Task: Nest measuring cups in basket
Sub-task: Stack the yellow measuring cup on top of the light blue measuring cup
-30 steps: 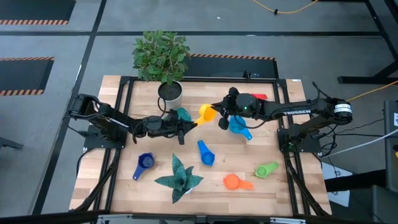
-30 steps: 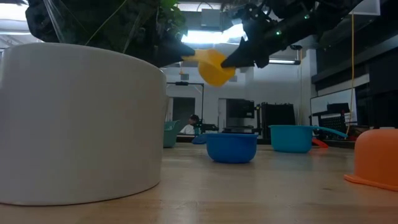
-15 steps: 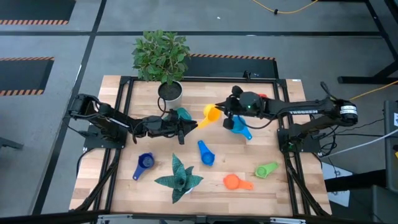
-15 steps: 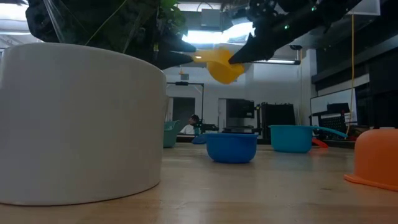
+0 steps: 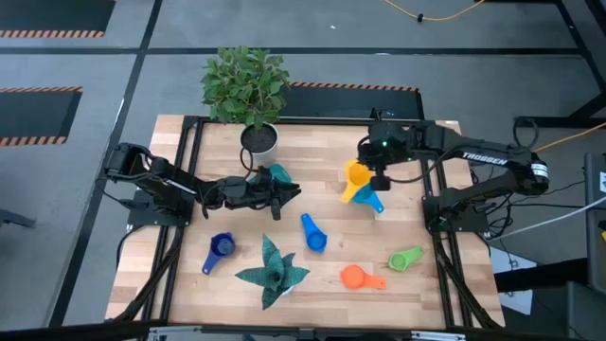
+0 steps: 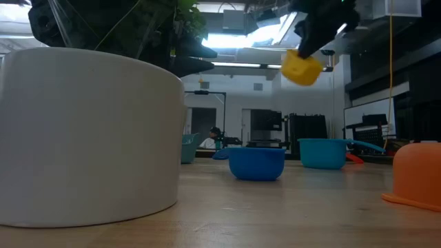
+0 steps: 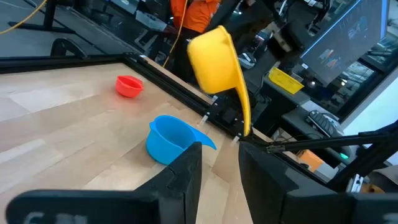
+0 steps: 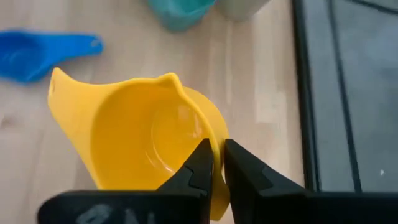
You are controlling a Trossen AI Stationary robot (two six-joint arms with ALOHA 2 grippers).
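Right of centre in the high view, the yellow cup (image 5: 356, 177) is gripped by its rim between the nearly closed fingers of the right pincer (image 5: 376, 176), clear above the desk (image 5: 445, 294) and just over the light blue cup (image 5: 367, 197). Left of centre, the left pincer (image 5: 289, 192) is held high beside the teal basket (image 5: 278, 174), its fingers slightly apart with nothing between them. Lower in that frame, the blue cup (image 5: 312, 232), dark blue cup (image 5: 220, 248), orange cup (image 5: 356, 277) and green cup (image 5: 405, 258) lie scattered on the desk.
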